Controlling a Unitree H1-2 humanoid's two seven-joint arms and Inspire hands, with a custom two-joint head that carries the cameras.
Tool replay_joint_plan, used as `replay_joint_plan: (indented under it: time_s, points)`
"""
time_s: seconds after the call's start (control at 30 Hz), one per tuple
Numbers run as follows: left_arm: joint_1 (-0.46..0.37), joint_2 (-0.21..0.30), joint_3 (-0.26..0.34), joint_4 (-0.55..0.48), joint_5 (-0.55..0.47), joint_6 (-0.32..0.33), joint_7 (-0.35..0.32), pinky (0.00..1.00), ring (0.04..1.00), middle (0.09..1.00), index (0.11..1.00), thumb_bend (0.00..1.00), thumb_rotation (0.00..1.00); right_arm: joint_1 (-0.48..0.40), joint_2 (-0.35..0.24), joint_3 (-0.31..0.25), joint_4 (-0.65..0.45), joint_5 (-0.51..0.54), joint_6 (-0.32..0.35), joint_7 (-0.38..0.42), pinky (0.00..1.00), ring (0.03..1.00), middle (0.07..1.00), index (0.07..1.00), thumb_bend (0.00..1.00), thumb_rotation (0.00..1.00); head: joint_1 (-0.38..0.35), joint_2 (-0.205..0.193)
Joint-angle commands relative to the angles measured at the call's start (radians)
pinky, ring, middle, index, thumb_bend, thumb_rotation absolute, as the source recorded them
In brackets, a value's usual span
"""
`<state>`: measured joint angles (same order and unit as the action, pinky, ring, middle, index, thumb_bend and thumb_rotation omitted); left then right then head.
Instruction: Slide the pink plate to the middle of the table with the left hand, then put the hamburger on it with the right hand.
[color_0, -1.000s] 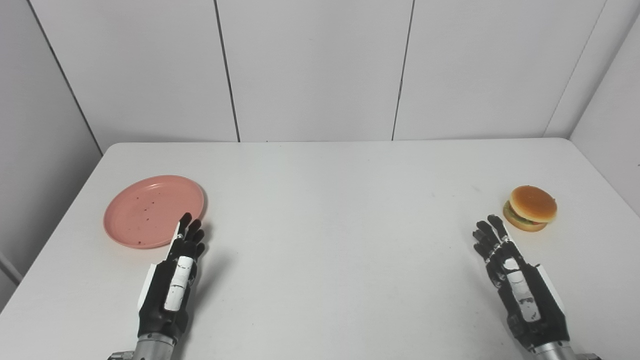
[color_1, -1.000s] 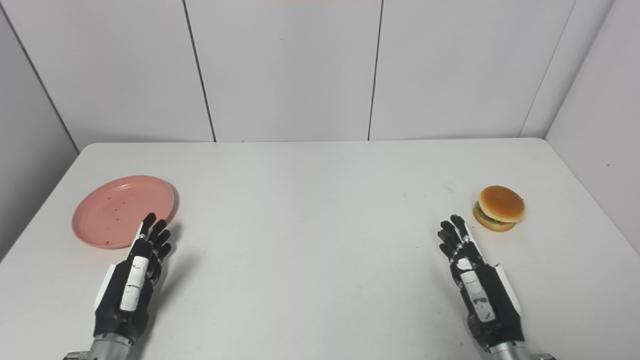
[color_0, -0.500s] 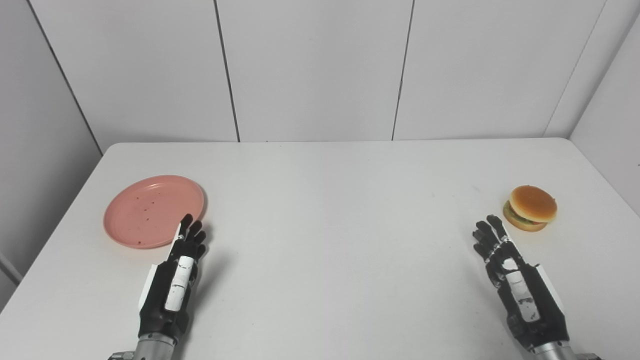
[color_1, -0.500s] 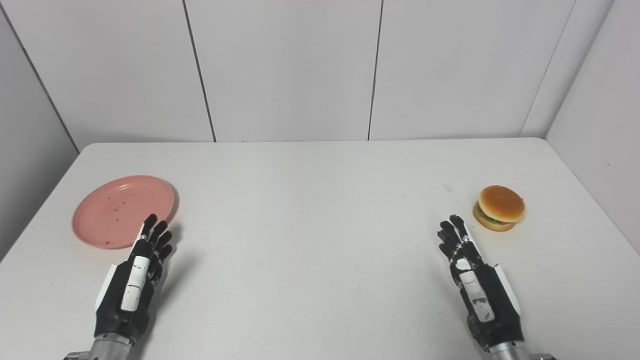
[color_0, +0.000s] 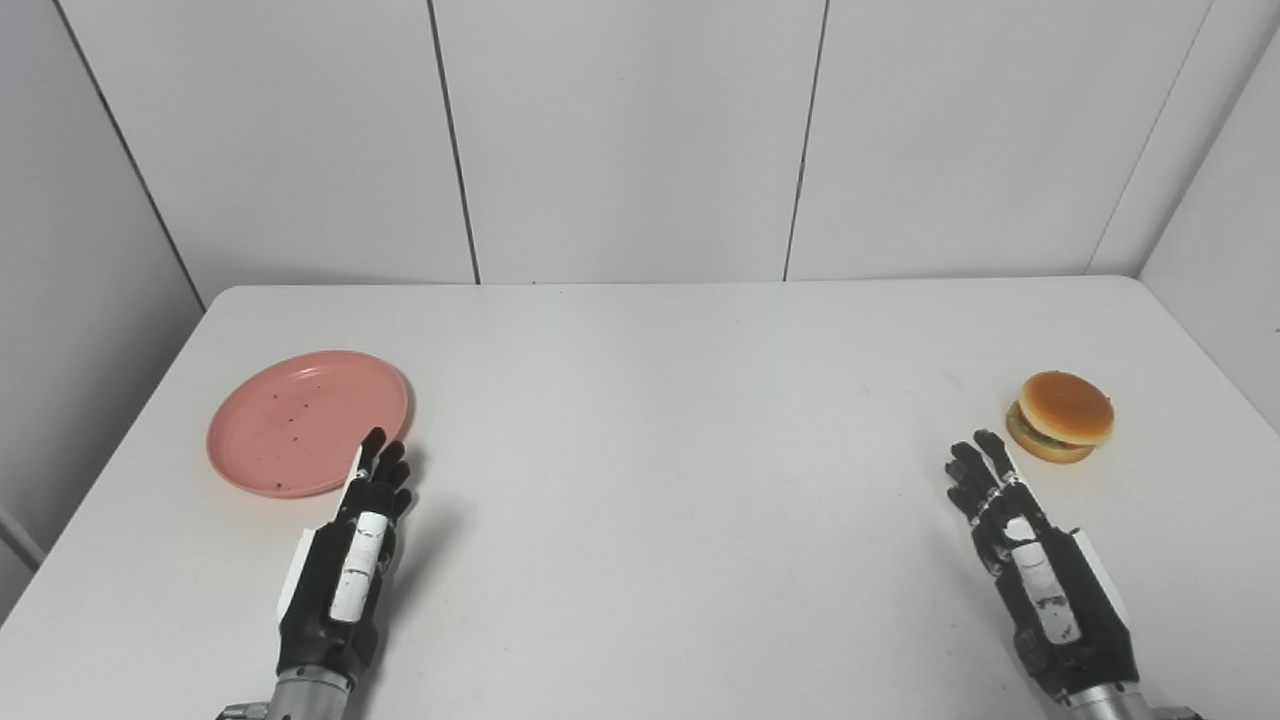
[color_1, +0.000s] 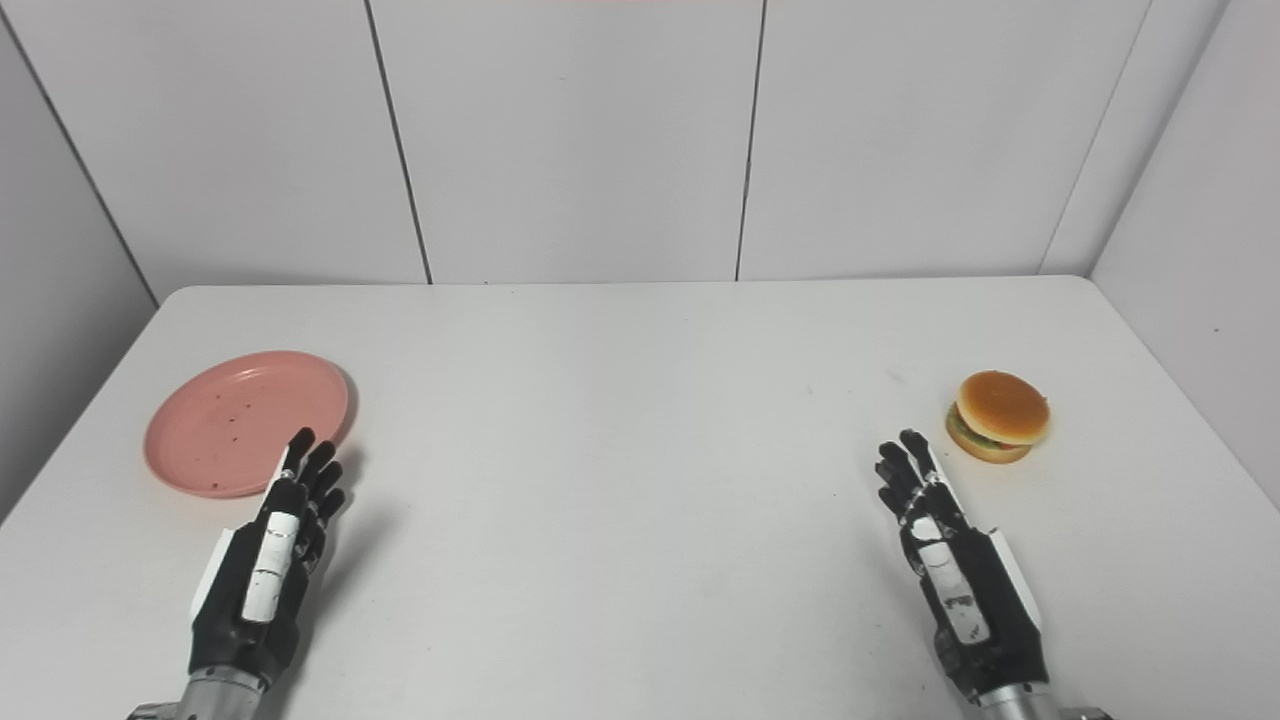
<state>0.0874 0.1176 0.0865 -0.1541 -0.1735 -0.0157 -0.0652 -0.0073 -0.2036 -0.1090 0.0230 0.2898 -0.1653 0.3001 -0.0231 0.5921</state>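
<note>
Both hands lay empty on the white table (color_0: 650, 420).

The left hand (color_0: 345, 560), fingers extended and apart, reached to the near right rim of the pink plate (color_0: 300, 415) at the table's left; the right hand (color_0: 1040, 585), likewise splayed, stopped just short of the hamburger (color_0: 1062, 416) at far right.

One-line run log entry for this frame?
stage: pre-slide | pink plate: table left, empty | hamburger: table right | left hand: open | right hand: open

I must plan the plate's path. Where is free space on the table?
The wide white stretch of table between the pink plate and the hamburger is bare. Only the near corners are occupied, by the left hand and right hand.
</note>
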Motion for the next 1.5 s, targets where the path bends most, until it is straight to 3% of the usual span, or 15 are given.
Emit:
replay_joint_plan:
  time_s: [0.0, 0.2, 0.4, 0.47, 0.57, 0.93, 1.1, 1.47]
  points:
    - [-0.017, 0.004, 0.004, -0.025, -0.007, -0.015, -0.009, 1.00, 1.000, 1.000, 1.000, 0.81, 0.85, -0.056, -0.006, -0.006, 0.061, -0.002, -0.013, -0.010, 1.00, 0.974, 0.962, 0.996, 0.86, 0.83, 0.000, -0.001]
    - [-0.020, -0.012, -0.014, 0.003, 0.017, -0.035, -0.004, 1.00, 0.997, 1.000, 1.000, 0.83, 0.84, -0.067, -0.025, -0.013, 0.125, 0.006, -0.047, 0.013, 1.00, 0.976, 0.967, 0.998, 0.89, 0.84, 0.062, -0.043]
    - [-0.032, -0.040, -0.039, 0.065, 0.056, -0.065, 0.004, 1.00, 0.998, 1.000, 1.000, 0.85, 0.84, -0.097, -0.055, -0.029, 0.260, 0.038, -0.126, 0.065, 1.00, 0.973, 0.969, 0.996, 0.89, 0.84, 0.160, -0.111]
    - [-0.035, -0.048, -0.043, 0.078, 0.063, -0.073, 0.005, 1.00, 1.000, 1.000, 1.000, 0.87, 0.83, -0.103, -0.061, -0.033, 0.289, 0.041, -0.145, 0.075, 0.99, 0.971, 0.969, 0.995, 0.89, 0.85, 0.162, -0.114]
    - [-0.038, -0.057, -0.052, 0.110, 0.078, -0.094, 0.005, 1.00, 1.000, 1.000, 1.000, 0.87, 0.84, -0.112, -0.070, -0.036, 0.340, 0.053, -0.172, 0.096, 1.00, 0.973, 0.969, 0.992, 0.89, 0.85, 0.187, -0.163]
    - [-0.051, -0.061, -0.063, 0.217, 0.113, -0.200, 0.005, 1.00, 1.000, 1.000, 1.000, 0.85, 0.84, -0.145, -0.065, -0.045, 0.483, 0.088, -0.259, 0.150, 1.00, 0.978, 0.968, 0.980, 0.86, 0.84, 0.198, -0.248]
    - [-0.055, -0.062, -0.063, 0.240, 0.120, -0.212, 0.008, 1.00, 1.000, 1.000, 1.000, 0.86, 0.86, -0.154, -0.063, -0.048, 0.512, 0.094, -0.274, 0.159, 1.00, 0.968, 0.957, 0.979, 0.86, 0.83, 0.202, -0.261]
    - [-0.050, -0.064, -0.061, 0.240, 0.122, -0.221, 0.012, 1.00, 1.000, 1.000, 1.000, 0.87, 0.87, -0.153, -0.064, -0.048, 0.509, 0.089, -0.276, 0.169, 1.00, 0.972, 0.961, 0.988, 0.84, 0.84, 0.207, -0.251]
